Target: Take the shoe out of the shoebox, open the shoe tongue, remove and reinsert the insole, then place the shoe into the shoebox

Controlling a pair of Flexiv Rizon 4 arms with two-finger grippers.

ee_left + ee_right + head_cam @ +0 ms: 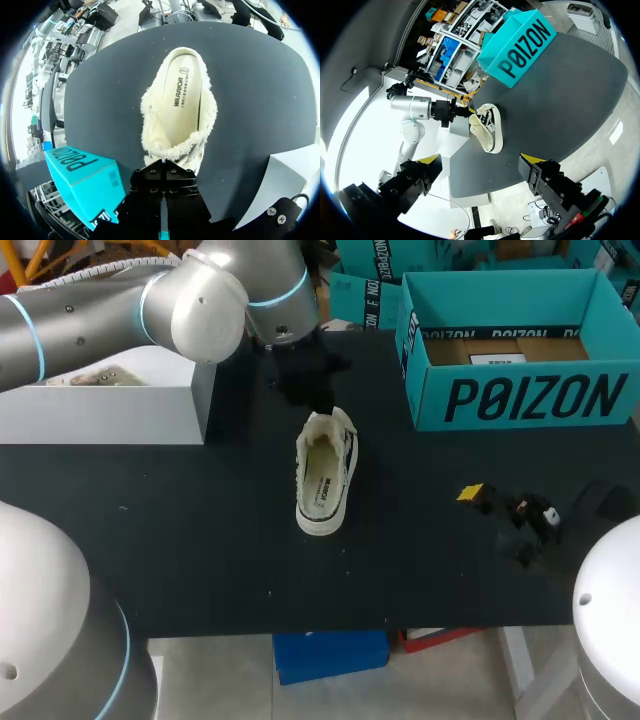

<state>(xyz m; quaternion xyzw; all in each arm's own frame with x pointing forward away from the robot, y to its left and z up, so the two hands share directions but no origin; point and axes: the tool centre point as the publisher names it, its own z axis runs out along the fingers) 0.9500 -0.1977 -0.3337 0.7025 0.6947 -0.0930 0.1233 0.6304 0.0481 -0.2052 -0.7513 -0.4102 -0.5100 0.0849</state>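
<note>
The shoe has been taken out of the shoebox and is laid mid-frame on the counter, insole seated. The left jaws at its upper end are shut; the right jaws are held apart. Reboxing is left.

A black table spans the middle of the head view from the left edge to the right. At the upper left of the frame an open white box with a grey front face stands on it. A small pale item lies inside the box; what it is cannot be told.
</note>
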